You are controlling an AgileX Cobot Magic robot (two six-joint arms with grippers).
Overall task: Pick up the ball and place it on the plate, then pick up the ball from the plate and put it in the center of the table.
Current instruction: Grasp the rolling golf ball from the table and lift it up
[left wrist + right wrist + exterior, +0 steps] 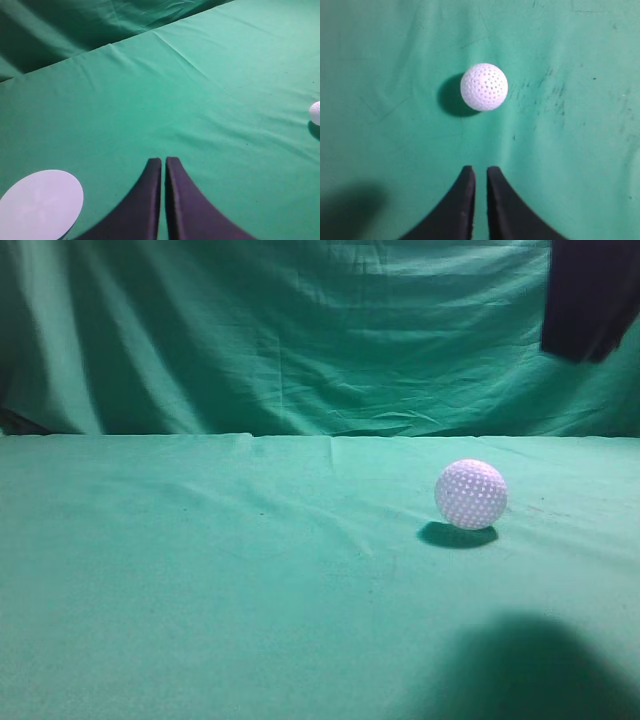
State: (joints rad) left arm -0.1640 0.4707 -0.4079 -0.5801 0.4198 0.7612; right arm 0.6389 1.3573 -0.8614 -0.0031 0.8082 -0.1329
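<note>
A: Lighting's dim overall, heavy green cast in all three views. Exterior view is soft and noisy.

B: Shadows?

A: The ball (pixel 471 494) throws a small dark shadow just below itself on the table (pixel 200 570). A big blurred shadow sits bottom right. In the right wrist view the shadow falls left of the ball (pixel 484 86).

B: Glare?

A: The plate (pixel 41 204) looks washed out, pale bluish. Ball dimples are sharpest in the right wrist view.
</note>
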